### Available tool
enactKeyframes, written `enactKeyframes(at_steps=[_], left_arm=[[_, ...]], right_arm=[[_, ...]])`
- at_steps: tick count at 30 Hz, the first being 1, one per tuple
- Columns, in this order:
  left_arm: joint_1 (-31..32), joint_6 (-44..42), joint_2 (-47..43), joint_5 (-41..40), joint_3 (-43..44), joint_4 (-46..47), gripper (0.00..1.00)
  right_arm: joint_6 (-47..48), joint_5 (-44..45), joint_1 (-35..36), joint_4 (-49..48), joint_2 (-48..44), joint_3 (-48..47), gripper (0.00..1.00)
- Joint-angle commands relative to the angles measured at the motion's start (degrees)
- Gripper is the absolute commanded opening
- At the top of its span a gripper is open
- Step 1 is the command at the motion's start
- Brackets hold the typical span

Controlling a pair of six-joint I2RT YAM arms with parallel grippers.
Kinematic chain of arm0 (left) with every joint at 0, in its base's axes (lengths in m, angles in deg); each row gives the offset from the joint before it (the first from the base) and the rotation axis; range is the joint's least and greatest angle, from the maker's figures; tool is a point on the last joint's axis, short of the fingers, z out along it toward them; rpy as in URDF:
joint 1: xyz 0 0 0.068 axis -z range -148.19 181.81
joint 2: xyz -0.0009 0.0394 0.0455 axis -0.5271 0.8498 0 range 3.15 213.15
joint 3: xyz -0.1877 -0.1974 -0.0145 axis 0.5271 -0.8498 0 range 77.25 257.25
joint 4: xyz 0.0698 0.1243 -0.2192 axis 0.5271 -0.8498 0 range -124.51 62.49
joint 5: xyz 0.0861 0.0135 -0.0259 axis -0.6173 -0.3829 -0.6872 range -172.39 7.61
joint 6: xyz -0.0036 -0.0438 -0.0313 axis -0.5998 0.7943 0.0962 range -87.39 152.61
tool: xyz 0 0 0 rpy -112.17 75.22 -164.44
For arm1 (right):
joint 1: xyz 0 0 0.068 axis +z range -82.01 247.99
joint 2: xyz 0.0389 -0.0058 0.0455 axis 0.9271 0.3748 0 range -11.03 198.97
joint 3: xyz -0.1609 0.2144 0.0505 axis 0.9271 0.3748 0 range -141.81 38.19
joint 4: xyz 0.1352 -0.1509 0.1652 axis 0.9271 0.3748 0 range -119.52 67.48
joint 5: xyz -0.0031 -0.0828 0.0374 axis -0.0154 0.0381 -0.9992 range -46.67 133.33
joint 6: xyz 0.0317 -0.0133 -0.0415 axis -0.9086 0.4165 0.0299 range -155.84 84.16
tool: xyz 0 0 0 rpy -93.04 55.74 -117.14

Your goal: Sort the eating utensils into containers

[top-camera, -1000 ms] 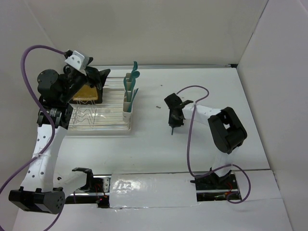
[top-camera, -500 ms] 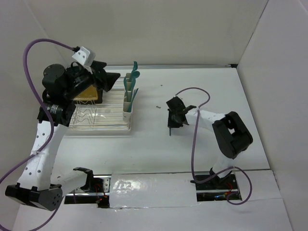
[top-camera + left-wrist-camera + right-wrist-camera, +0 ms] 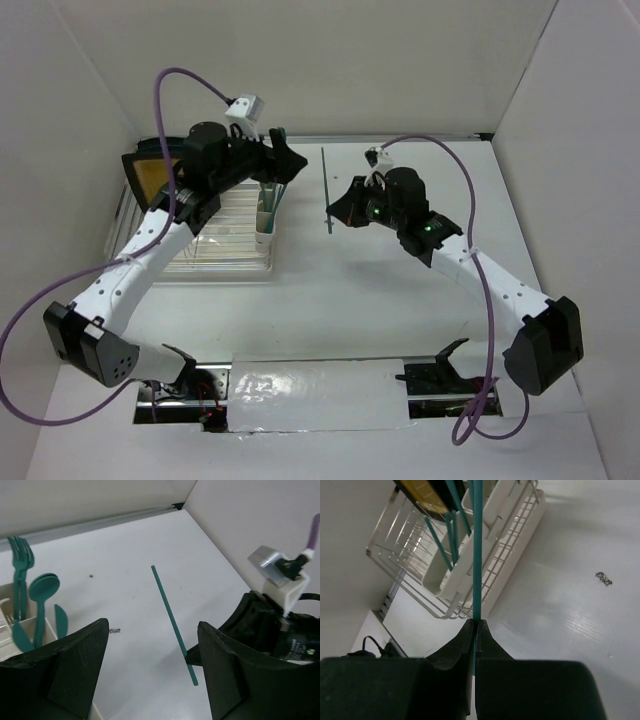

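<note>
- Right gripper (image 3: 476,626) is clamped on a thin teal utensil (image 3: 477,555), which juts out crosswise on both sides of its fingertips.
- Left gripper (image 3: 152,625) is spread wide and holds nothing; the held utensil hangs just beyond its fingers.
- Cream containers (image 3: 262,232), with a fork (image 3: 20,555) and a spoon (image 3: 44,586) standing inside, sit just beside its left finger.

Left end effector (image 3: 290,165) crowds the space above the containers (image 3: 264,215).

The slender teal plastic utensil (image 3: 477,555) is seen as smooth and slightly glossy. Beside it, the cream plastic rectangular cups (image 3: 445,576) appear matt, the wire dish rack (image 3: 407,550) shiny, the white table (image 3: 560,610) faintly sheened.
</note>
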Motion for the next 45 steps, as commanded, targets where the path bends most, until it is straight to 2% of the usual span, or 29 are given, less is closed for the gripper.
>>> enactKeyframes(at_steps=[1,12,16,20,21,23,24,25,26,28,29,31,32,33,34,37,41,44,45], left_arm=[[3.25,3.8,1.97,-3.38,4.0,4.81,0.84],[7.39,7.32,11.2,-5.31,9.71,5.7,0.83],[7.57,8.46,12.96,-3.66,10.95,5.87,0.8],[7.57,9.16,14.46,-0.59,13.75,6.4,0.66],[7.57,9.34,15.24,-0.58,13.68,6.14,0.53],[7.65,9.43,15.87,0.3,14.64,6.31,0.39],[7.65,9.43,15.95,0.22,14.82,6.49,0.25],[7.65,9.26,15.95,0.65,14.64,6.4,0.2],[7.57,8.99,16.13,0.74,14.64,7.27,0.08],[7.3,6.9,15.78,1.8,14.47,8.33,0.0],[7.39,6.19,15.78,2.58,14.47,9.03,0.0],[5.03,4.0,15.17,4.25,13.68,11.12,0.0],[3.8,3.55,14.9,6.08,13.24,11.93,0.0],[2.13,3.11,13.94,9.67,13.06,12.89,0.0],[0.81,1.8,14.11,11.27,12.97,13.08,0.0],[-3.4,-1.72,10.09,17.34,12.53,11.94,0.0],[-7.71,-7.79,2.35,24.55,4.13,15.62,0.0],[-10.72,-9.2,-2.92,30.26,-3.78,21.32,0.0],[-12.02,-8.33,-3.9,34.19,-6.51,26.82,0.0]], right_arm=[[0.83,-1.94,-0.37,-1.94,-2.19,-3.88,0.0],[-0.31,-3.25,-0.2,-2.81,-5.97,-5.73,0.0],[0.12,-4.39,-0.2,-2.82,-6.85,-6.87,0.0],[0.39,-4.92,-0.2,-2.82,-6.76,-7.4,0.0],[0.56,-4.92,-0.11,-2.82,-6.68,-7.4,0.0],[0.65,-4.23,-0.11,-1.77,-6.67,-7.92,0.0],[0.65,-3.44,-0.11,-1.77,-6.33,-8.8,0.01],[1.09,-3.43,0.15,0.32,-6.32,-9.59,0.01],[0.92,-2.73,-0.11,1.39,-5.98,-10.47,0.13],[0.56,-0.98,-0.2,6.11,-4.66,-13.98,0.33],[0.21,0.16,-0.29,7.45,-4.48,-15.3,0.56],[-0.23,1.31,-0.73,9.65,-4.13,-19.25,0.69],[-0.58,2.19,-1.51,12.1,-4.13,-20.57,0.78],[-0.67,4.02,-2.47,13.16,-4.13,-23.11,0.95],[-0.67,5.43,-2.48,14.31,-4.56,-24.18,1.0],[-0.49,11.41,-4.15,18.0,-5.71,-25.51,1.0],[-1.81,14.5,-7.22,20.03,-6.59,-20.86,1.0],[-3.65,12.93,-7.84,16.8,-6.5,-15.5,1.0],[-3.83,12.92,-7.85,15.47,-6.5,-13.92,1.0]])
